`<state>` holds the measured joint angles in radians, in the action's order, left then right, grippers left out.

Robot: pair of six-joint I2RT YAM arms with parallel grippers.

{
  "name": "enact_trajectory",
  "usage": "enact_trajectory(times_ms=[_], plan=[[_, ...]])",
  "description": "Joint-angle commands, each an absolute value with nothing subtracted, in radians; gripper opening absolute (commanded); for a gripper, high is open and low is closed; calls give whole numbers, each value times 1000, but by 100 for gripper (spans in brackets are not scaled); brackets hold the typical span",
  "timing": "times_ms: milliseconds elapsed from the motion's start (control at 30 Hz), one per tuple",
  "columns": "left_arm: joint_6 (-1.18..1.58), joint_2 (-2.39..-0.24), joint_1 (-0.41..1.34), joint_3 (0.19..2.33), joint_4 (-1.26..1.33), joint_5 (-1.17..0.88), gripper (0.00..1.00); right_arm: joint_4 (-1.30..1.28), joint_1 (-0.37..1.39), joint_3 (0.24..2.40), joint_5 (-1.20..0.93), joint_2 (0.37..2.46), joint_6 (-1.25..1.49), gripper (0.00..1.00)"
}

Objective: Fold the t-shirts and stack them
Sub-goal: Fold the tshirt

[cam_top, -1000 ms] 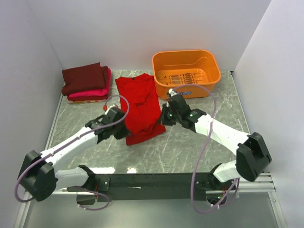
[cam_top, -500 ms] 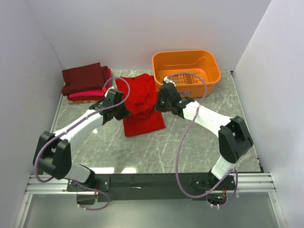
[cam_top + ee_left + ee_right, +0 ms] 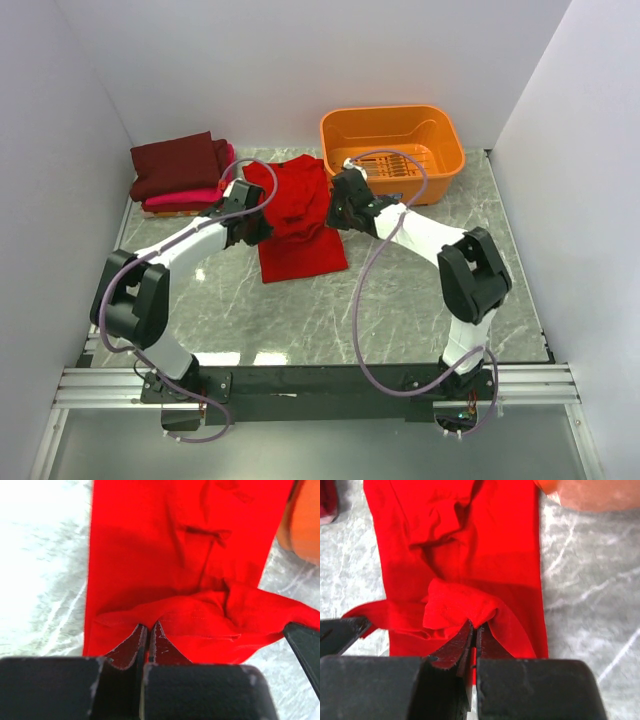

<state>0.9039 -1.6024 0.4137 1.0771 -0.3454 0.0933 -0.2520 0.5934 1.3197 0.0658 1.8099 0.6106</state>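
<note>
You have one grey marbled tabletop [image 3: 400,300] under everything. One orange plastic basket [image 3: 440,140] with a slotted floor stands on it, just beyond your right gripper [image 3: 333,215] and a little to its right.

You have several t-shirts. The bright red cloth t-shirt [image 3: 300,255] is the largest spread: one long, narrow strip lying between your two grippers. Its near end is flat on the tabletop on the side toward the arm bases, and its far end runs past the grippers to beside the basket.

The others are folded into one stack beyond and to the left of your left gripper [image 3: 258,228], near it but not touching. The dark maroon t-shirt [image 3: 175,162] lies on top. The hot pink t-shirt [image 3: 185,196] sits beneath it, showing only along its near and right edges.

In the wrist views, your left gripper [image 3: 148,630] has its two fingers pressed together on a hem of the red cloth. Your right gripper [image 3: 474,630] is pinched the same way on a bunched fold. The band of cloth between them is raised over the flat layer below.
</note>
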Motion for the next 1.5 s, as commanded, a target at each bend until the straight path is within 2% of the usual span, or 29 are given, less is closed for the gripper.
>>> enact_trajectory(times_ms=[0, 300, 333, 367, 400, 433, 467, 500, 567, 600, 633, 667, 700, 767, 900, 1067, 1300, 1333, 1467], plan=[[905, -1600, 399, 1112, -331, 140, 1, -210, 584, 1399, 74, 1850, 598, 0], [899, -1669, 365, 1152, -308, 129, 1, -209, 580, 1454, 113, 1917, 578, 0], [903, -1678, 364, 1161, -313, 130, 3, -210, 580, 1465, 114, 1930, 577, 0], [902, -1690, 359, 1169, -324, 138, 8, -228, 578, 1476, 115, 1936, 574, 5], [900, -1695, 357, 1186, -331, 144, 19, -242, 578, 1488, 115, 1943, 574, 9], [897, -1700, 354, 1193, -337, 149, 24, -256, 577, 1509, 110, 1950, 572, 13], [894, -1697, 353, 1201, -344, 152, 30, -277, 578, 1514, 104, 1948, 566, 27], [891, -1695, 351, 1210, -345, 155, 42, -278, 578, 1517, 85, 1945, 563, 35], [887, -1680, 348, 1219, -356, 158, 57, -285, 578, 1511, 71, 1921, 560, 45], [884, -1671, 348, 1220, -357, 163, 70, -285, 578, 1505, 68, 1910, 560, 48], [884, -1648, 348, 1213, -359, 166, 76, -287, 580, 1485, 46, 1887, 558, 51], [882, -1635, 348, 1206, -356, 161, 80, -281, 580, 1471, 28, 1875, 560, 58], [885, -1622, 350, 1181, -350, 149, 89, -276, 580, 1454, 8, 1862, 561, 58], [888, -1574, 348, 1141, -333, 124, 99, -244, 587, 1395, -60, 1830, 566, 59], [896, -1490, 350, 1004, -313, 84, 99, -222, 620, 1338, -129, 1830, 566, 62], [896, -1391, 353, 888, -276, -6, 99, -210, 637, 1270, -98, 1818, 581, 64], [931, -1335, 379, 713, -233, -77, 99, -307, 629, 1161, 60, 1735, 575, 66], [940, -1339, 380, 703, -230, -77, 98, -310, 623, 1132, 66, 1717, 577, 66], [937, -1373, 385, 681, -210, -80, 79, -301, 601, 1075, 69, 1689, 584, 66]])
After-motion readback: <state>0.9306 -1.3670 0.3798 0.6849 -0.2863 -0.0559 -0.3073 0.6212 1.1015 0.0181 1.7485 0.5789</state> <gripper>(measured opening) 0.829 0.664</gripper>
